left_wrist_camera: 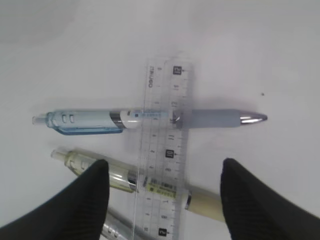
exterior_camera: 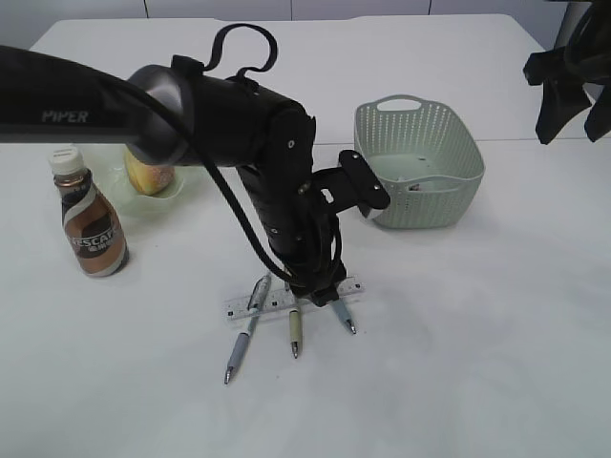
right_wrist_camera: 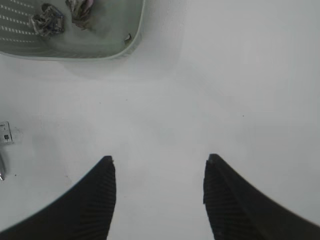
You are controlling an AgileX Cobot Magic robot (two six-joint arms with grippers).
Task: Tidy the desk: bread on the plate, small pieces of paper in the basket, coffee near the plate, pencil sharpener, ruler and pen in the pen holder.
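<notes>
Over the ruler (left_wrist_camera: 167, 145) the left gripper (left_wrist_camera: 162, 192) hangs with jaws spread, empty, its fingers either side of the ruler. At 12 o'clock lies the blue pen (left_wrist_camera: 150, 119). Right gripper (right_wrist_camera: 159, 192) gapes over bare desk (right_wrist_camera: 225, 90), basket (right_wrist_camera: 75, 47) at 11 o'clock

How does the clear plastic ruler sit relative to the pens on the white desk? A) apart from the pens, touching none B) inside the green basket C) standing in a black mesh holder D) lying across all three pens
D: in the exterior view the clear flat plastic ruler lies crosswise over the three pens; the left wrist view shows the blue pen and the cream pen passing under it.
</notes>
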